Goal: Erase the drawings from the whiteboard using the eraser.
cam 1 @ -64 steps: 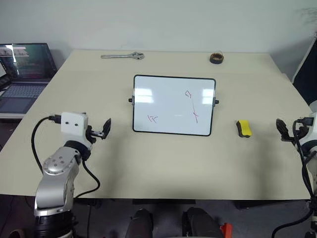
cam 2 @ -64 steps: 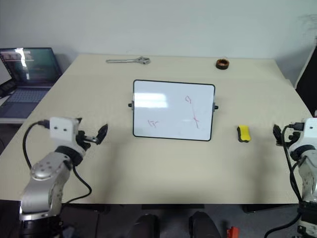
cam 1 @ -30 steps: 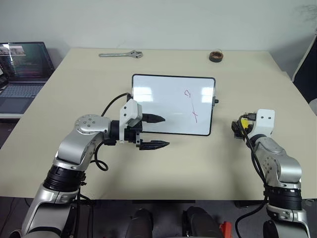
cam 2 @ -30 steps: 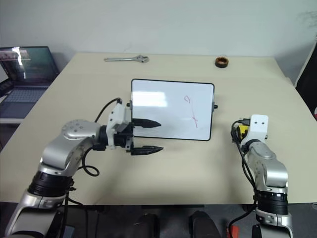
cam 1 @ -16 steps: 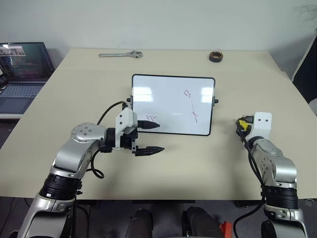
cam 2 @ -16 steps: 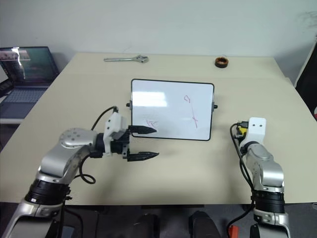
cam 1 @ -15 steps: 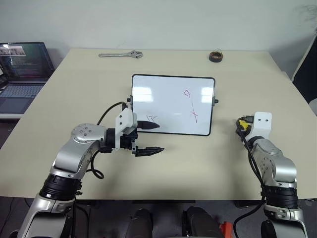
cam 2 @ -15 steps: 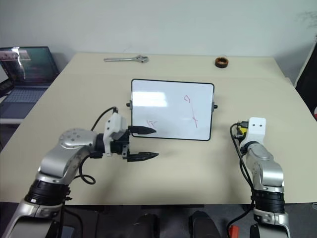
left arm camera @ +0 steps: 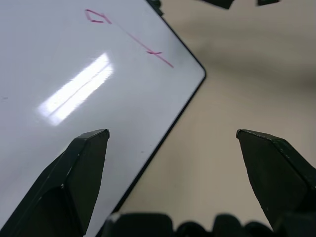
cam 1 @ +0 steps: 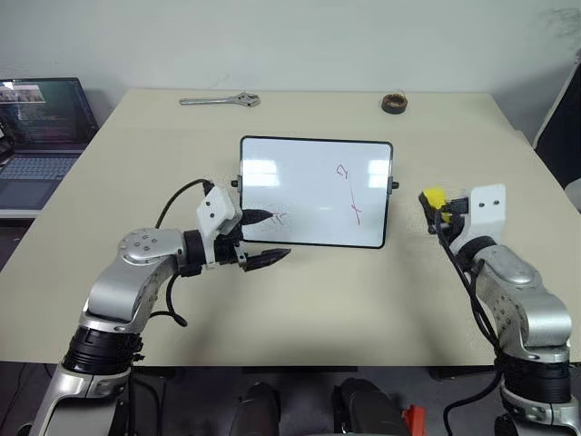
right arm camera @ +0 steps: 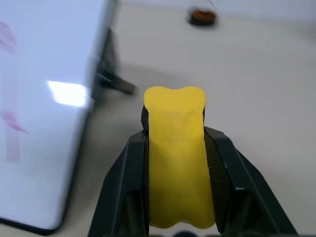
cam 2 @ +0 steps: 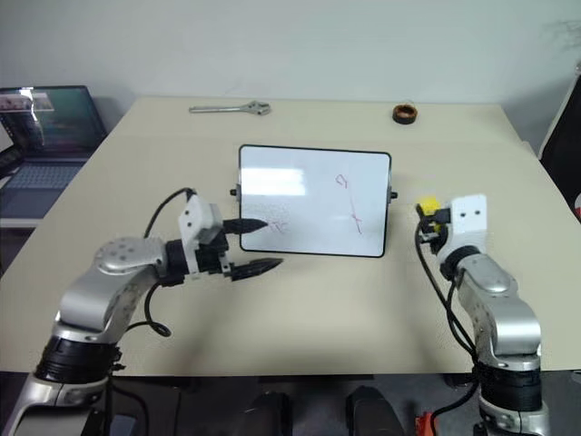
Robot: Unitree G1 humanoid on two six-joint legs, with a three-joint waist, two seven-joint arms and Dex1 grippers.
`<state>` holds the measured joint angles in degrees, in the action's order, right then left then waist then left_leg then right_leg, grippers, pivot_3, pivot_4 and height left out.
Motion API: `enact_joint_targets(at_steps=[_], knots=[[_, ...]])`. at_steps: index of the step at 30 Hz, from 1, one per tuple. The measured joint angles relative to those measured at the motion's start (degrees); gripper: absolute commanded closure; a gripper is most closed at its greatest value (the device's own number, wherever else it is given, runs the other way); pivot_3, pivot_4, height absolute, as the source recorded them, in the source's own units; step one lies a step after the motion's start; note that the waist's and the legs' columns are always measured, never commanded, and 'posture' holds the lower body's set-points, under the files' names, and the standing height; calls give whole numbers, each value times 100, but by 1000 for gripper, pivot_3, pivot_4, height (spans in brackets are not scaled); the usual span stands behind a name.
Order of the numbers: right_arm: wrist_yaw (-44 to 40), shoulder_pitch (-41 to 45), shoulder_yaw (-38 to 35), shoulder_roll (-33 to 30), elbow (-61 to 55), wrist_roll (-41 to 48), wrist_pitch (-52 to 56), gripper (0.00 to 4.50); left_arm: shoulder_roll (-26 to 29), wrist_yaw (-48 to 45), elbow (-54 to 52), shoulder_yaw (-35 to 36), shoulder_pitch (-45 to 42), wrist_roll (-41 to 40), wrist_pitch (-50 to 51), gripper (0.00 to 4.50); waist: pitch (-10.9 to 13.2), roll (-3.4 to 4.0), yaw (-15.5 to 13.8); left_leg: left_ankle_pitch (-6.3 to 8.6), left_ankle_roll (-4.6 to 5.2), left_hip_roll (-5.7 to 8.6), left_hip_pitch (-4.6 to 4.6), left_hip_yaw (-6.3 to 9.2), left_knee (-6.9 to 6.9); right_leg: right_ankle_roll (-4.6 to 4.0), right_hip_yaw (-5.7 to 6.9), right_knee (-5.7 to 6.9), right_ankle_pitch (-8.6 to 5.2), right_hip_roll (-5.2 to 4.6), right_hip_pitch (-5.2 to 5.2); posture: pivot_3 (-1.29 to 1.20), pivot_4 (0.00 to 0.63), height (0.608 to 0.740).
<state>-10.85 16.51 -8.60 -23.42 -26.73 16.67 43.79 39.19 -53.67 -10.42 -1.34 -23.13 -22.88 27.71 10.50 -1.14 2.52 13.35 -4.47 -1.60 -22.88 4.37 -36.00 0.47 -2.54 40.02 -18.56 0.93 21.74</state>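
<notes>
Yellow and waisted like a small bone, the eraser (right arm camera: 176, 173) sits clamped between the two black fingers of our right tool (cam 1: 434, 202), with a dark layer just showing along its edges. In the head view it is at the right middle of the frame, lifted off the beige surface (cam 1: 363, 291) and just beside the right short side of the whiteboard (cam 1: 300, 173).

The whiteboard is glossy white with a thin black frame, rounded corners and a small black knob on each short side; it lies in the centre of the frame. Its drawings (cam 1: 345, 189) are thin reddish strokes: a small loop with a slanted line below it on the right half, and a little scribble at the lower left.

That scribble is partly covered by our left tool (cam 1: 263, 238), whose fingers stand wide apart, the upper one over the board's lower left corner and the lower one over the bare surface beside the near edge. We cannot tell whether either finger touches anything. The eraser's underside is hidden from us.

A wrench (cam 1: 221, 101) and a dark tape roll (cam 1: 394, 104) lie along the far edge, well apart from the board. A laptop (cam 1: 41, 127) sits at the left margin, cut off by the frame. Bare surface lies open on all sides of the board.
</notes>
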Motion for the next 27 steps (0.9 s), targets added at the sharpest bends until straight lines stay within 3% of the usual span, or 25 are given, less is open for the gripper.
enact_joint_targets(at_steps=[6,12,19,23,27], knots=[[-317,1099,1190,-244,-67,-422,-35,3347,-13,298,-28,183,-411,-90,337,0,0,-1,40,-1,0,3,3,-3,-4,1,0,2,1,0,-1,0,150,740],[-443,2077,2138,136,1382,-1076,-411,3347,67,274,-24,150,-415,-73,460,0,1,-1,53,-1,0,2,-7,0,-2,-1,3,-3,1,-5,5,0,150,740],[-496,3035,2351,648,3023,-1585,-1111,3356,82,308,-256,-90,-394,-33,565,0,1,-1,30,-1,0,0,-7,2,-2,-1,6,-2,1,-10,5,0,150,740],[-531,2947,2343,714,3522,-1761,-1512,3356,81,366,-398,-97,-388,-34,641,0,1,-1,24,0,0,0,-6,0,-2,-1,3,-1,1,-13,5,0,150,740],[-758,2679,2347,506,3319,-1882,-1554,3356,63,422,-473,-102,-380,-52,714,0,-1,-3,-3,-1,0,0,-1,5,-6,-1,7,2,1,-13,-2,0,150,740]])
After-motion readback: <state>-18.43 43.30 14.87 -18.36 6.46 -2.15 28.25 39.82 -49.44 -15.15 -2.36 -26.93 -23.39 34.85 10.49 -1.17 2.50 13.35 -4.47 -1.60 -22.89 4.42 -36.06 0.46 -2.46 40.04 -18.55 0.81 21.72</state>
